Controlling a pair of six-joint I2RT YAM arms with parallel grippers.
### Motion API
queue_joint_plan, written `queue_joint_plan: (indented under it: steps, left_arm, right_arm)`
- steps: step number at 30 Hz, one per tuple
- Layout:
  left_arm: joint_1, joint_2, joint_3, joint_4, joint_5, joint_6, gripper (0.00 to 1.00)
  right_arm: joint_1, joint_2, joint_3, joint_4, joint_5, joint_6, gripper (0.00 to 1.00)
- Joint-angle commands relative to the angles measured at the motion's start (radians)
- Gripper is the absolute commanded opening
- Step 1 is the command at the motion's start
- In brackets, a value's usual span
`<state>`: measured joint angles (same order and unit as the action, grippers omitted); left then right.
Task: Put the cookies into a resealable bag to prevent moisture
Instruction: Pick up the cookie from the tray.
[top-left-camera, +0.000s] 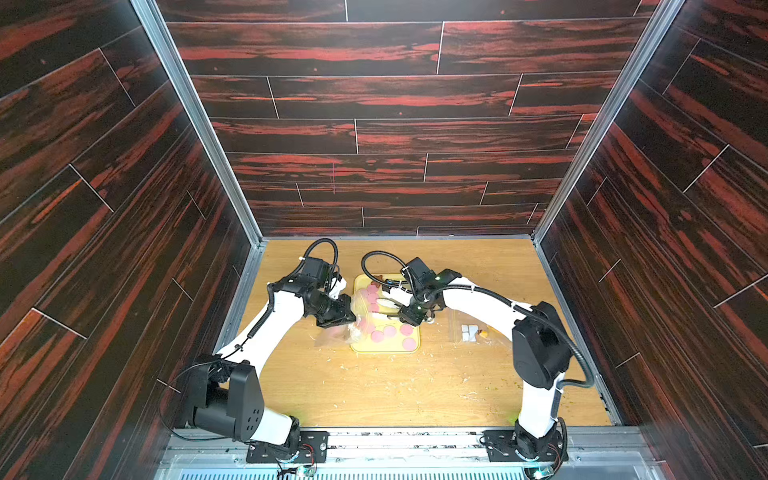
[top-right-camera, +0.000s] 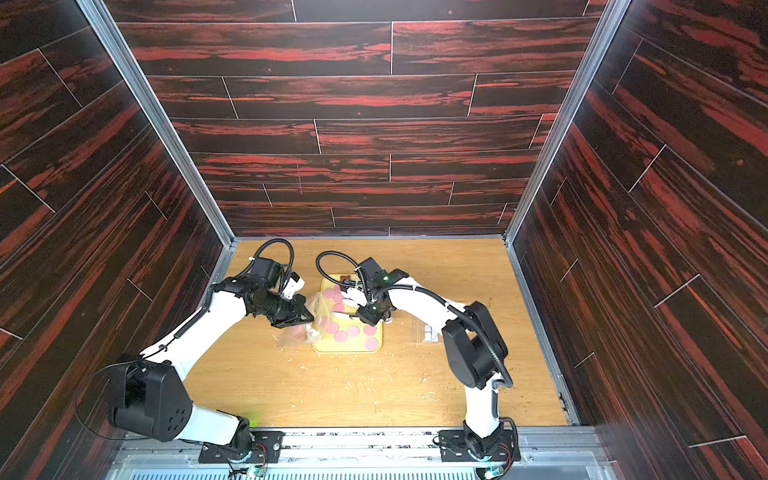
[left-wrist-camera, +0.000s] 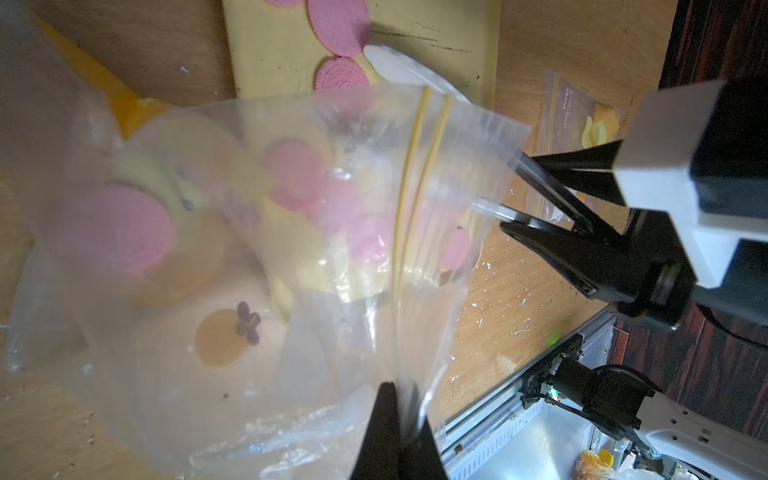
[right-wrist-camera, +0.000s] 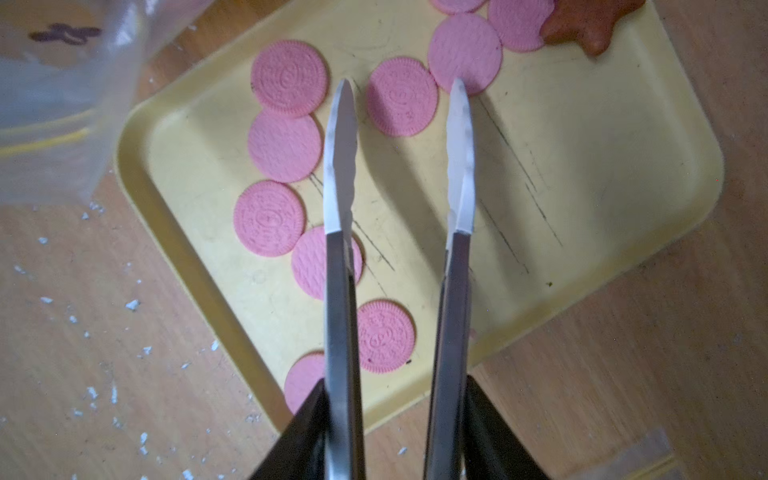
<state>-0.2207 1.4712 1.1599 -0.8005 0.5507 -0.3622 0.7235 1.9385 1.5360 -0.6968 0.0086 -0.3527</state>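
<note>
The left gripper (left-wrist-camera: 401, 411) clamps a clear plastic resealable bag (left-wrist-camera: 332, 199). The right gripper (right-wrist-camera: 399, 424) grasps white-tipped steel tongs (right-wrist-camera: 340, 291) above pink round cookies (right-wrist-camera: 402, 96).

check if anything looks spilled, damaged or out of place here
Small white flakes are strewn over the wooden table beside the yellow tray, like crumbs or shreds. The tray's floor carries dark scratch lines. The cookies seen in the right wrist view all lie on the tray.
</note>
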Motion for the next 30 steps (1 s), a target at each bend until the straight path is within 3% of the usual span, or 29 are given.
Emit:
queue_joint_plan:
  steps: [1,13,30]
  left_arm:
    - [0.006,-0.028,-0.008,-0.020,-0.006,0.024,0.00]
    - [0.007,-0.025,-0.008,-0.020,-0.011,0.028,0.00]
    - [0.008,-0.020,0.001,-0.028,-0.014,0.034,0.00]
  right_arm:
    - [0.001,0.051,0.046,-0.030,-0.031,-0.006,0.49]
    - [0.001,0.075,0.071,-0.058,-0.051,0.001,0.48]
    - [0.001,0.038,0.090,-0.072,-0.056,0.023,0.39]
